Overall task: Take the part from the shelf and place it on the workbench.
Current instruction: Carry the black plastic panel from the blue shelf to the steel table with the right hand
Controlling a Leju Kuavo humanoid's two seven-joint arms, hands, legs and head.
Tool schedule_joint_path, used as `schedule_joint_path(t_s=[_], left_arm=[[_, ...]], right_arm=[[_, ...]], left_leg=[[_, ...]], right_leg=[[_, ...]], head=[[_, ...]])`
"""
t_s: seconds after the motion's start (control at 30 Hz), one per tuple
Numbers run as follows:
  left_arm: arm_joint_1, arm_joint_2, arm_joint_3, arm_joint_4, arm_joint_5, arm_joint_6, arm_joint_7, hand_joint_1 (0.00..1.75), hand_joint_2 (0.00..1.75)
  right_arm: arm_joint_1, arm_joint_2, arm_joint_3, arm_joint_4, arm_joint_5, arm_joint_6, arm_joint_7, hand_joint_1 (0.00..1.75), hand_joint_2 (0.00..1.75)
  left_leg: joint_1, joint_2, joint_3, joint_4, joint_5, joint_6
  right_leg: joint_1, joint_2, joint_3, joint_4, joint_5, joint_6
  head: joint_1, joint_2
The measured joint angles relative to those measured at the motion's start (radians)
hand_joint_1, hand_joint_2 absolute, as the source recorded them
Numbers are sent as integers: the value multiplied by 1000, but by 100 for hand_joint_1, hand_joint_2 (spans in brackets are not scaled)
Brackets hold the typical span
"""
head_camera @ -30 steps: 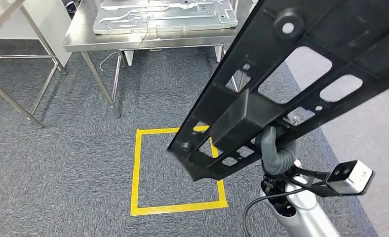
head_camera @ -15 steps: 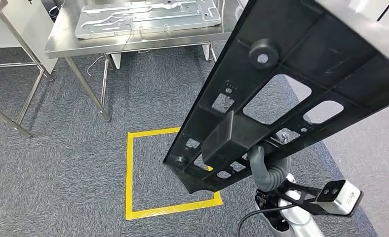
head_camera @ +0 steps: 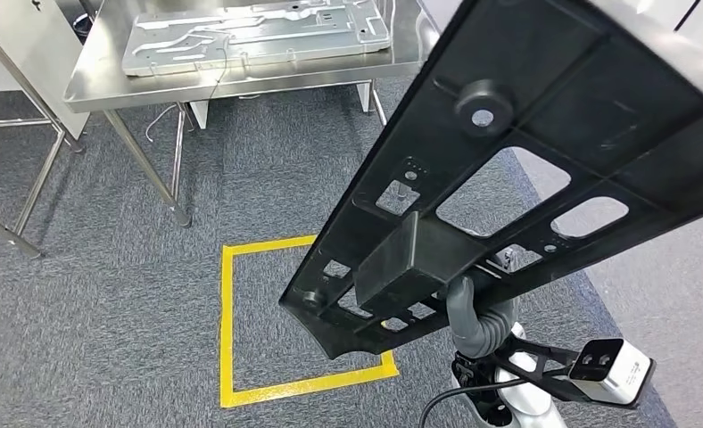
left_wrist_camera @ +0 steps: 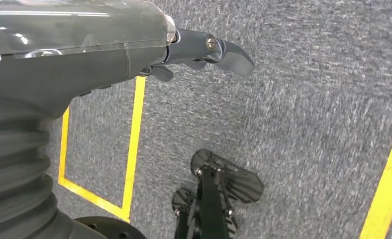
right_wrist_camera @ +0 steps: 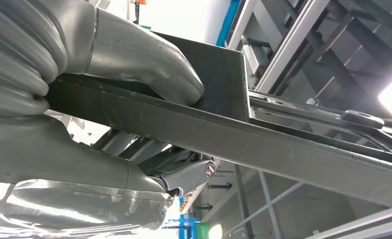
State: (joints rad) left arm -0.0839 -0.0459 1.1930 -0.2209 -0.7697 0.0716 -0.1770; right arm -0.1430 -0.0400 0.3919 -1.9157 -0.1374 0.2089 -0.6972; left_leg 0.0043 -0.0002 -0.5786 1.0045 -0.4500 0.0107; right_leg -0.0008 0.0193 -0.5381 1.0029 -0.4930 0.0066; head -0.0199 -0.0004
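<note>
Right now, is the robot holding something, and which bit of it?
Yes. The right hand grips the long black part by its lower rail, beside the boxy block near its low end. The left hand holds nothing.

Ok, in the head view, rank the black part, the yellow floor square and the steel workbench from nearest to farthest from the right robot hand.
1. Black part: gripped by the right robot hand.
2. Yellow floor square: on the carpet just left of that hand.
3. Steel workbench: far ahead on the left, carrying a metal panel.
</note>
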Motion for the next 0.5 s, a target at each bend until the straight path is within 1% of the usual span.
schedule_joint_path(t_s=[0.03,0.07,0.1,0.13,0.17,0.2,0.23,0.27,0.3,0.33,0.37,0.4,0.43,0.5], left_arm=[[0,0,0,0,-1,0,0,0,175],[-1,-1,1,0,-2,0,0,0,175],[-2,-1,1,0,-3,-1,0,0,175],[-2,-1,1,0,-4,-1,0,0,175],[-2,-1,1,0,-4,-2,0,0,175],[-2,-1,1,0,-6,-3,0,0,175],[-2,-1,1,0,-6,-4,0,0,175],[-2,-1,1,0,-7,-5,0,0,175],[-2,-1,1,0,-8,-6,0,0,175],[-2,-1,1,0,-9,-7,1,0,175],[-3,-1,1,0,-7,-7,1,0,175],[-4,-1,-1,0,7,-6,3,0,175],[-6,-1,-8,0,36,-4,5,0,175],[-6,1,-42,0,112,3,11,0,175]], right_arm=[[2,6,-3,-1,4,3,0,175,175],[3,10,-6,-2,7,4,0,175,175],[4,14,-9,-3,10,5,0,175,175],[6,17,-11,-3,12,5,0,175,175],[9,19,-12,-3,14,4,0,175,175],[11,21,-14,-3,14,3,0,175,175],[12,23,-15,-3,15,0,0,175,175],[12,25,-15,-2,17,-6,0,175,175],[11,27,-16,-2,20,-14,0,175,175],[9,29,-16,-2,25,-23,0,175,175],[8,31,-15,-2,30,-31,0,175,175],[7,33,-15,-1,35,-38,0,175,175],[7,35,-15,0,40,-44,0,175,175],[4,39,-15,3,47,-59,1,175,175]], left_leg=[[3,1,4,-5,0,5],[5,2,9,-10,1,11],[7,3,12,-13,0,15],[7,4,14,-13,-3,17],[6,4,17,-13,-5,18],[6,4,19,-13,-9,19],[6,4,24,-12,-13,18],[7,4,30,-11,-18,16],[7,3,39,-11,-24,13],[6,0,44,-10,-31,8],[5,-2,48,-8,-37,2],[4,-4,50,-7,-41,-4],[4,-7,49,-7,-44,-10],[7,-9,53,-9,-48,-20]], right_leg=[[0,-2,-5,14,-10,5],[-1,-4,-21,50,-30,9],[-3,-7,-51,107,-57,13],[-5,-8,-91,180,-87,16],[-7,-8,-132,249,-109,19],[-9,-9,-163,293,-114,21],[-11,-10,-176,301,-99,23],[-13,-11,-167,265,-63,24],[-14,-14,-140,196,-16,23],[-15,-11,-107,124,21,22],[-15,-8,-80,62,45,19],[-14,-4,-64,27,53,16],[-12,0,-58,17,47,12],[-10,-6,-55,10,44,-1]], head=[[0,0],[0,0],[0,0],[0,0],[0,0],[0,0],[0,0],[0,0],[0,0],[0,0],[0,0],[0,0],[0,0],[0,0]])
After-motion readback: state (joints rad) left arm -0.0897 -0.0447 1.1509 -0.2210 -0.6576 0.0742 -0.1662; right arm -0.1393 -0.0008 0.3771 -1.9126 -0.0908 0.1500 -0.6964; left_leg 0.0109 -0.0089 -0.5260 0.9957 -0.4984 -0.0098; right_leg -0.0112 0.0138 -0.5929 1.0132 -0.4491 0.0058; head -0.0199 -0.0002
